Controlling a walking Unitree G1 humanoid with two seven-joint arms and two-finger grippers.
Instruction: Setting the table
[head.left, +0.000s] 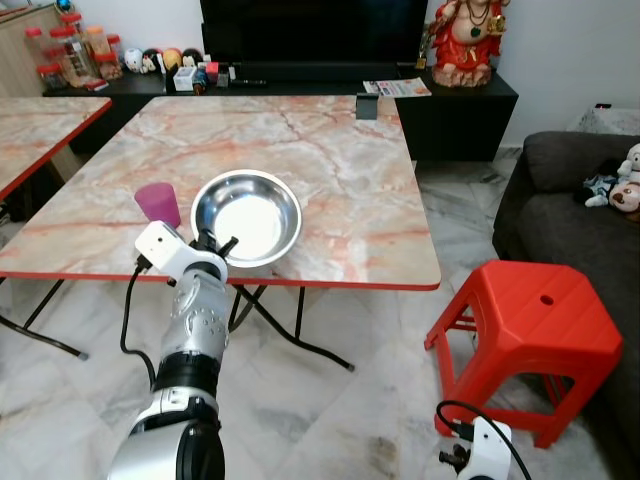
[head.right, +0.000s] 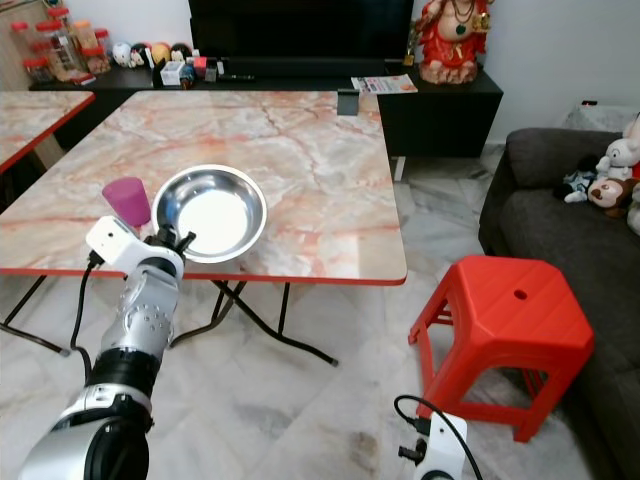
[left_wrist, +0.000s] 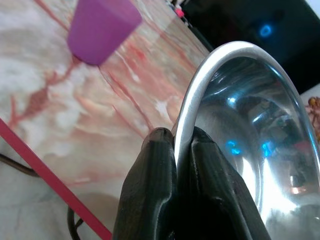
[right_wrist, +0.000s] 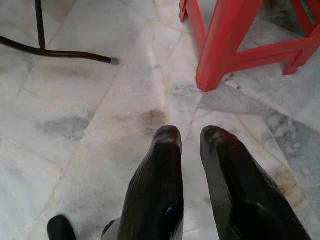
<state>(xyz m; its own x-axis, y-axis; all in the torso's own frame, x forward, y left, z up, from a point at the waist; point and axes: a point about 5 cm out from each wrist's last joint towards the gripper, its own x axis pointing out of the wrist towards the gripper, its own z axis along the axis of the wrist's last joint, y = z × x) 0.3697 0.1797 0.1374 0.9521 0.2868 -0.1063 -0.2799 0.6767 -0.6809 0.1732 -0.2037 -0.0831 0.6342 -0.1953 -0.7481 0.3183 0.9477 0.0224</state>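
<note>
A shiny steel bowl (head.left: 247, 217) rests on the marble-patterned table (head.left: 340, 150), close to the near edge. My left gripper (head.left: 213, 245) reaches up from below that edge and is shut on the bowl's near rim; in the left wrist view the fingers (left_wrist: 155, 165) pinch the thin rim (left_wrist: 200, 85) between them. A purple cup (head.left: 158, 203) stands upright just left of the bowl, apart from it. My right gripper (right_wrist: 190, 137) hangs low over the floor, its fingers a little apart with nothing between them.
A red plastic stool (head.left: 530, 320) stands on the tiled floor at the right of the table. Behind it is a dark sofa (head.left: 560, 200) with soft toys. A second marble table (head.left: 40, 130) is at the left, and a black TV cabinet (head.left: 300, 85) lines the far wall.
</note>
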